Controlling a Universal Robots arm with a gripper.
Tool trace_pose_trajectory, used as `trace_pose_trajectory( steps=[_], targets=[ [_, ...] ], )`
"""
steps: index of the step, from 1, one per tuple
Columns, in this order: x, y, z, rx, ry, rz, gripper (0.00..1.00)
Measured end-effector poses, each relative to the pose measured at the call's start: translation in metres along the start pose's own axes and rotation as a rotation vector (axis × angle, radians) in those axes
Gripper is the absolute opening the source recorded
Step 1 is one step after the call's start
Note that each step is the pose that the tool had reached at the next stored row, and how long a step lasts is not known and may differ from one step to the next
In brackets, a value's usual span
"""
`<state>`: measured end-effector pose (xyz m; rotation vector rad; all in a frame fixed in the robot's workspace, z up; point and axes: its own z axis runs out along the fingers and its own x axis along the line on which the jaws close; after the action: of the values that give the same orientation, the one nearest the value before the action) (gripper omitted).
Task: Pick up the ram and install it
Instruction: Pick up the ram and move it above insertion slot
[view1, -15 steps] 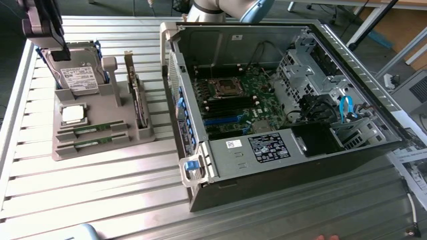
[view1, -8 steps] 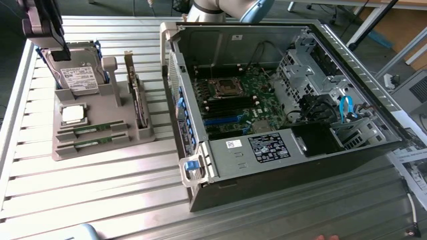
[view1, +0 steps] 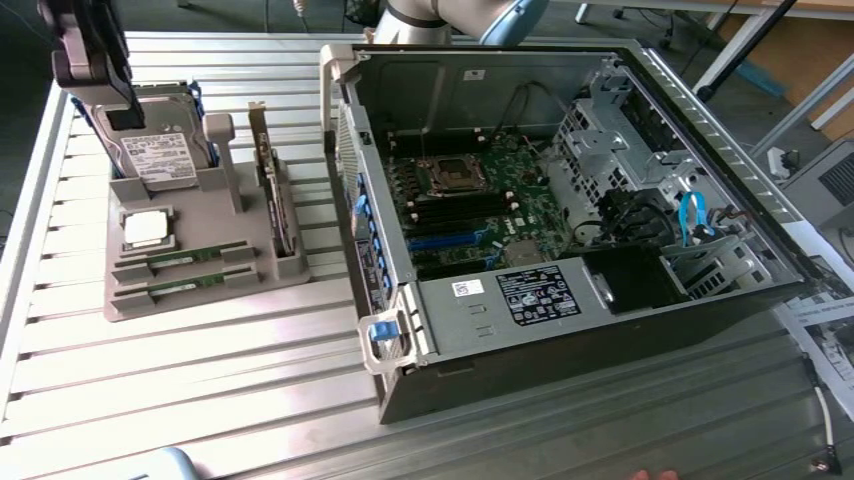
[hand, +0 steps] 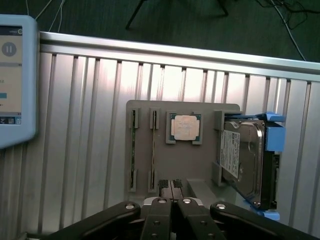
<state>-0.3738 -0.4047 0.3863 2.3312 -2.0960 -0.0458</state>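
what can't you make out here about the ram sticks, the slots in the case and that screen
- ram sticks: wrist view sees them edge-on in the tray; chips and labels hidden.
- memory slots: exterior view, too small and dark to tell whether any is filled.
- screen: wrist view, cut off by the picture's edge; text too small to read.
- expansion card: exterior view, edge-on; its face is hidden.

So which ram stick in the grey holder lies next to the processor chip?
The inner ram stick, directly beside the processor chip; the outer ram stick lies at the edge of the holder.
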Motion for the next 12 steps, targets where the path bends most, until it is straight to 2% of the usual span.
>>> trace_pose_trajectory(
  steps=[12],
  targets=[
    [0.0,-0.0003,0.0132,-0.0001,0.0,0.0,0.11]
  ],
)
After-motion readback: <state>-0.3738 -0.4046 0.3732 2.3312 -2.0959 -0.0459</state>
